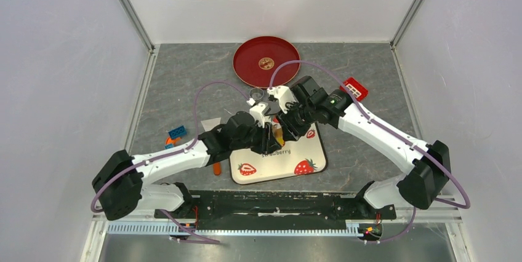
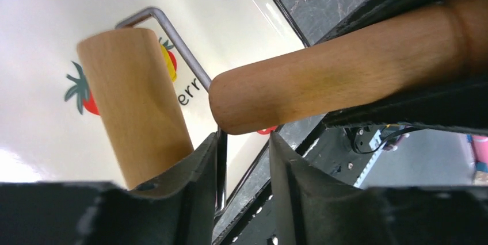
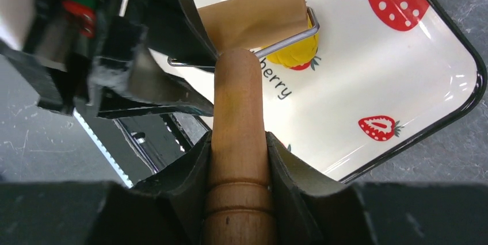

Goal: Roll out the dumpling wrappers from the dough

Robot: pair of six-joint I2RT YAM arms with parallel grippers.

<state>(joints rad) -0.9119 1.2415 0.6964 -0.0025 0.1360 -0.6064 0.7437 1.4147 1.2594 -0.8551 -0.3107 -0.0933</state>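
The red plate (image 1: 246, 59) at the far side of the table (image 1: 184, 83) is empty, with a small round gold emblem printed at its middle. The white strawberry tray (image 3: 368, 72) holds a yellow lump of dough (image 3: 294, 55) under the wooden drum of a rolling pin (image 3: 253, 18). The right tool (image 3: 239, 138) is pinching the pin's handle. The left tool (image 2: 244, 141) has its fingers slightly spread, with the pin's wire frame running between them.

No wrapper on the plate (image 1: 246, 72) at the far side, just a printed gold emblem in the middle. Dough (image 3: 294, 55), a small yellow lump, sits on the board (image 1: 289, 162) right by the roller (image 3: 253, 18).
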